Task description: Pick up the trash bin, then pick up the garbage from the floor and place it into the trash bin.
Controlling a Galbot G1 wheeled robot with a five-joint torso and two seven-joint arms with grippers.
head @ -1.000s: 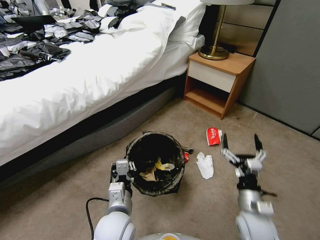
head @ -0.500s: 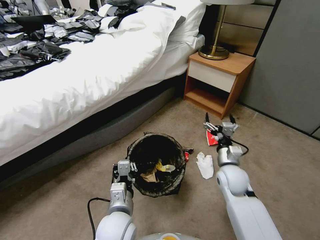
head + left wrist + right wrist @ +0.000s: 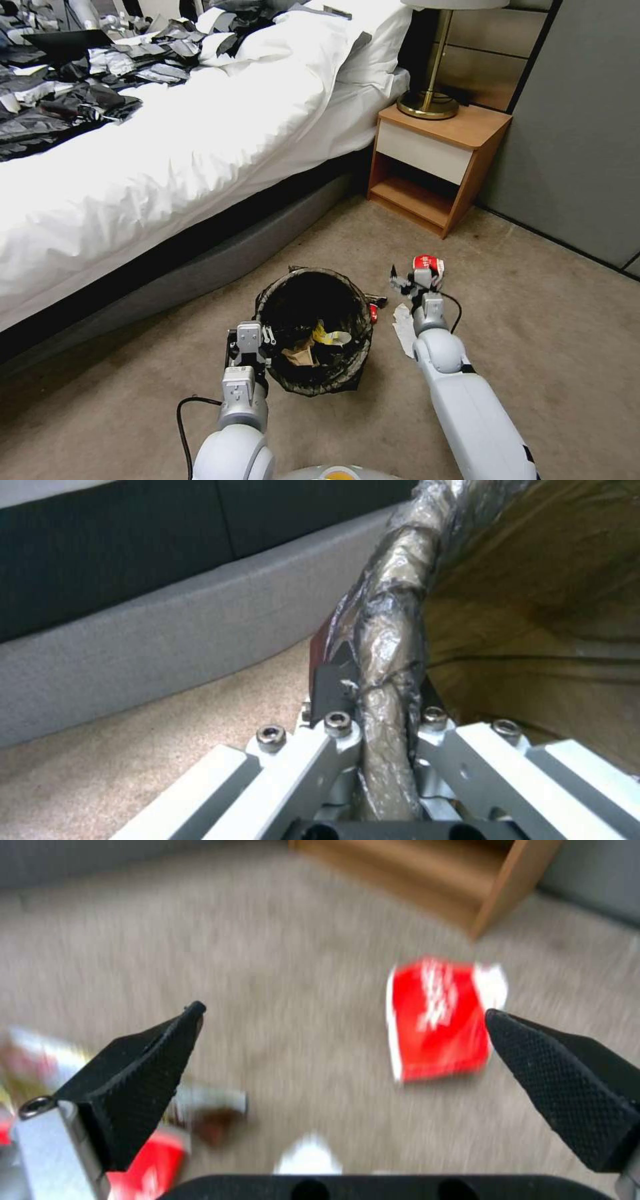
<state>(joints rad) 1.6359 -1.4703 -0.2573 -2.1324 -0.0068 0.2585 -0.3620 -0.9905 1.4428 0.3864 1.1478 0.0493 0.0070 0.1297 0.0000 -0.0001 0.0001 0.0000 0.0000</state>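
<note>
Swung left and down since the earlier frame: right claw (image 3: pixel 343 1060), wide open, empty | red-and-white flat wrapper (image 3: pixel 440 1025) on beige carpet floor (image 3: pixel 567 347), right of centre, just off right fingertip | left claw (image 3: pixel 373 740) clamped on round bin's dark-lined rim (image 3: pixel 390 630), lower centre.

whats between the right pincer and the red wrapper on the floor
Only air: in the right wrist view the open right pincer hangs over the red-and-white wrapper, not touching it.

No legible text anywhere.
</note>
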